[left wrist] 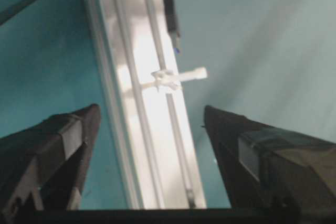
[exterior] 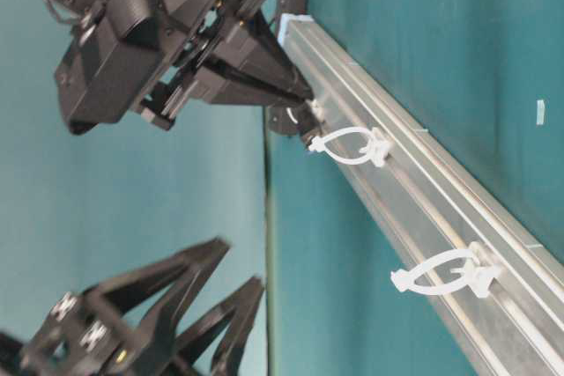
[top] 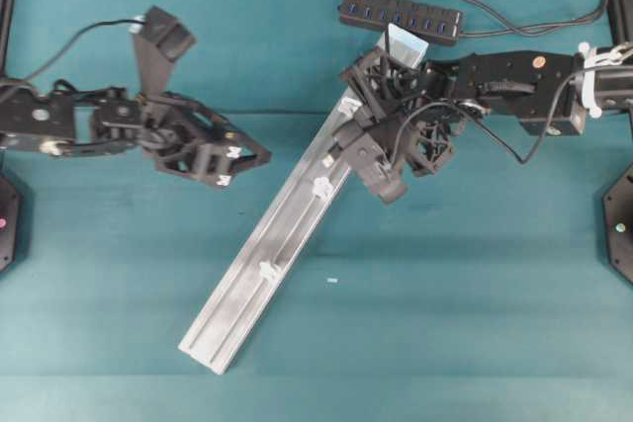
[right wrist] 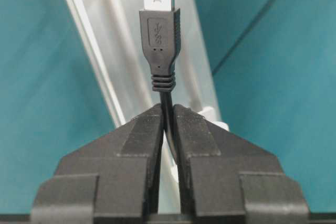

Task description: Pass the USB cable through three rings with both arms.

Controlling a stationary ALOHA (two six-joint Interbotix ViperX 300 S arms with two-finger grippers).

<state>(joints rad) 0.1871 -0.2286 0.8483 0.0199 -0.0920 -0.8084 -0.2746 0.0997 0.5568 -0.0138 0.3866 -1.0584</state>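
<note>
Above the rail's [top: 259, 279] far end, the USB cable [right wrist: 167, 109] is clamped in the right gripper [right wrist: 168, 124]; the left gripper [left wrist: 152, 129], jaws apart, is likely needed beyond the next ring [left wrist: 176, 76].

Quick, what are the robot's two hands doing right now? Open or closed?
Left hand: open, holding nothing, hovering by the rail.
Right hand: closed on the USB cable, its plug sticking out in front.

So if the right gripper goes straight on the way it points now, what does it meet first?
Probably the rail just below: the right gripper points the USB cable steeply down toward it, though depth is unclear.
</note>
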